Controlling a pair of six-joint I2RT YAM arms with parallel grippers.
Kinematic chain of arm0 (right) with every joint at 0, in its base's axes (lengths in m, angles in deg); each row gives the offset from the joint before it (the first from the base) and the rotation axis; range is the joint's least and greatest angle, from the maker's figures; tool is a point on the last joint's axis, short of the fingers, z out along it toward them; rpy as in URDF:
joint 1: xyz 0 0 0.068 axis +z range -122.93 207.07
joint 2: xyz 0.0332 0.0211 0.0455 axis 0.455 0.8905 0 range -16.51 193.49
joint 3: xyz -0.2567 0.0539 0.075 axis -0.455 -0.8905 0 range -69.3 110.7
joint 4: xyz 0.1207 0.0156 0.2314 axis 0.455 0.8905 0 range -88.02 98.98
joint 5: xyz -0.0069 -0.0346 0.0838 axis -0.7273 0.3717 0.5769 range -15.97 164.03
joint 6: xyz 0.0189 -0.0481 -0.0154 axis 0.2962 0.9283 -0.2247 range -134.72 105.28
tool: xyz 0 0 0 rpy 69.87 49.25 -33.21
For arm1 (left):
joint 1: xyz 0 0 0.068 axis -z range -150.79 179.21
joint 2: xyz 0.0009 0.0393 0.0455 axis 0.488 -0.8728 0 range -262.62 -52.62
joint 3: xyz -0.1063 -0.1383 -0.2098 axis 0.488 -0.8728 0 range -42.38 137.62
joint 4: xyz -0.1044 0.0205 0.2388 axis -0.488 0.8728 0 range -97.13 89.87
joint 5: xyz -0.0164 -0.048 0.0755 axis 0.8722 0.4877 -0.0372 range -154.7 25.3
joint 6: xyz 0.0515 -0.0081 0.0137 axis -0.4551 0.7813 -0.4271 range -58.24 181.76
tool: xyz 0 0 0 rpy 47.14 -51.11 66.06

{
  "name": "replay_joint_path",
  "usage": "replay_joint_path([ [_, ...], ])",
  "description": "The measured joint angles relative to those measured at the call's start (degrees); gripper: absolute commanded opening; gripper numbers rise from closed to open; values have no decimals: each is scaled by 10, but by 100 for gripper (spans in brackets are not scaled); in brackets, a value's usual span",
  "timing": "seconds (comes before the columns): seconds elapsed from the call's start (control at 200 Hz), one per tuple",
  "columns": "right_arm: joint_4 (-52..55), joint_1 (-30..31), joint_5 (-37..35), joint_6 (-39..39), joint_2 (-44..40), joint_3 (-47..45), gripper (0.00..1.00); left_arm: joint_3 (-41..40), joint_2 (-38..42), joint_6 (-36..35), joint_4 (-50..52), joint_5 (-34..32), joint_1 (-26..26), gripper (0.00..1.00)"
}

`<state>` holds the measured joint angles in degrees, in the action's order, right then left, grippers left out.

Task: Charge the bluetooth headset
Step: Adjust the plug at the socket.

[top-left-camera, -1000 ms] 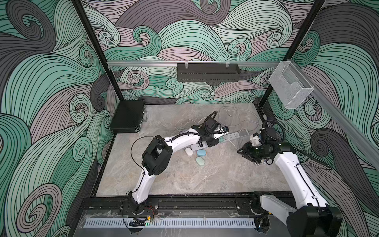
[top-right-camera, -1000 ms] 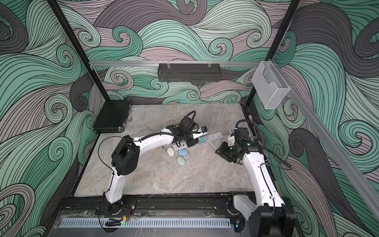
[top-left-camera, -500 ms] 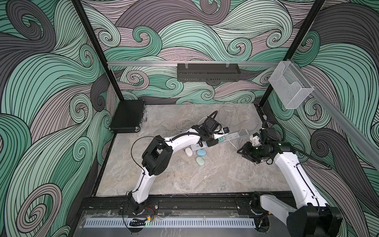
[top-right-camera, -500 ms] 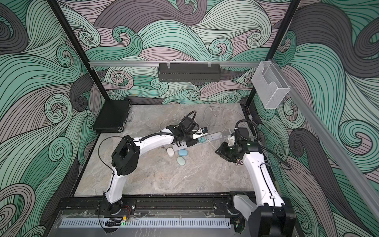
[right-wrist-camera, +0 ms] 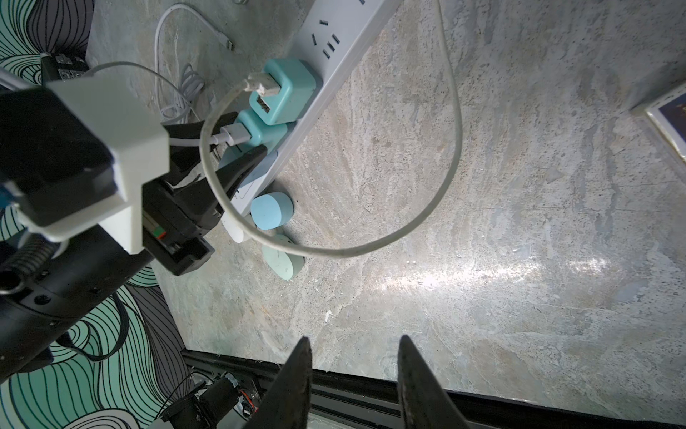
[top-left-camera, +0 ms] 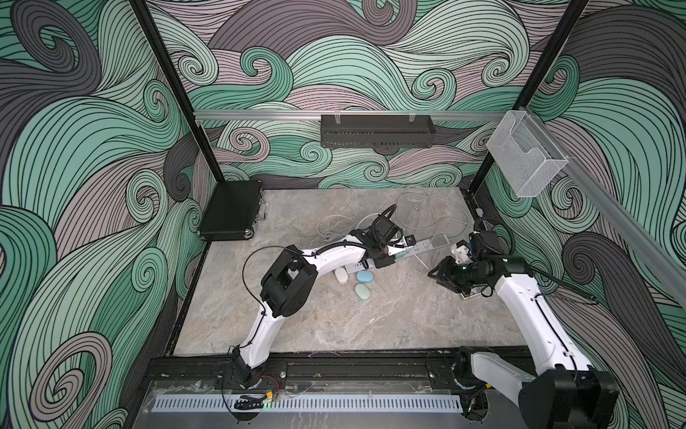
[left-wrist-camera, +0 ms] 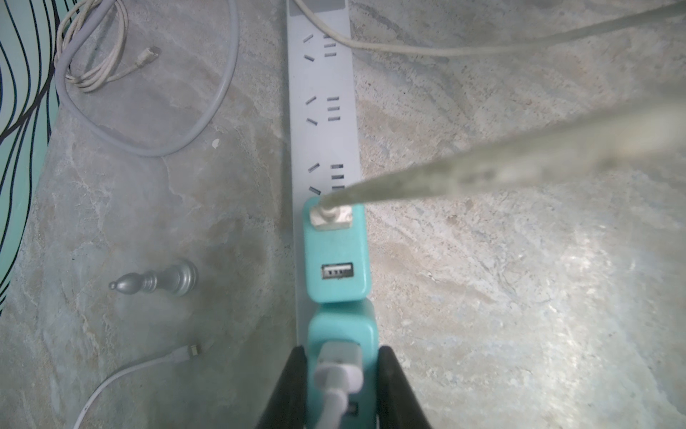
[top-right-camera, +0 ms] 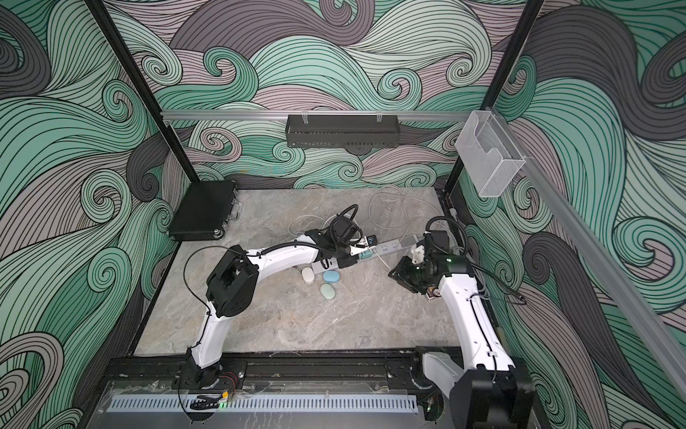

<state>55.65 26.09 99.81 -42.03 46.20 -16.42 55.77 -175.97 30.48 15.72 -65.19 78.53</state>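
Note:
My left gripper (left-wrist-camera: 341, 351) is shut on a teal USB charger (left-wrist-camera: 343, 327) that sits in the white power strip (left-wrist-camera: 323, 111). A white cable plug is in that charger. A second teal charger (left-wrist-camera: 336, 252) stands just beyond it with an off-white cable (right-wrist-camera: 451, 148) plugged in, looping wide over the table. Three small rounded headset cases lie beside the strip: blue (right-wrist-camera: 272, 211), green (right-wrist-camera: 284, 262) and white (right-wrist-camera: 234, 230). In a top view they are the blue case, green case and white case. My right gripper (right-wrist-camera: 355, 340) hangs open and empty above the table, right of the strip.
A silver chess piece (left-wrist-camera: 156, 284) lies on its side by the strip. Loose white cables (left-wrist-camera: 92, 70) coil behind it. A black case (top-left-camera: 232, 213) stands at the back left. A small flat card (right-wrist-camera: 668, 115) lies under the right arm. The black front rail (right-wrist-camera: 371, 393) edges the table.

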Motion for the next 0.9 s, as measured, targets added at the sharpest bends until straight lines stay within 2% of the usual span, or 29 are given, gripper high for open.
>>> replay_joint_path([
  [0.35,-3,0,2,-2,3,0,39,17,-15,-5,3,-12,1,0],
  [0.901,-24,0,14,-16,42,22,39,25,-26,15,13,10,-13,0],
])
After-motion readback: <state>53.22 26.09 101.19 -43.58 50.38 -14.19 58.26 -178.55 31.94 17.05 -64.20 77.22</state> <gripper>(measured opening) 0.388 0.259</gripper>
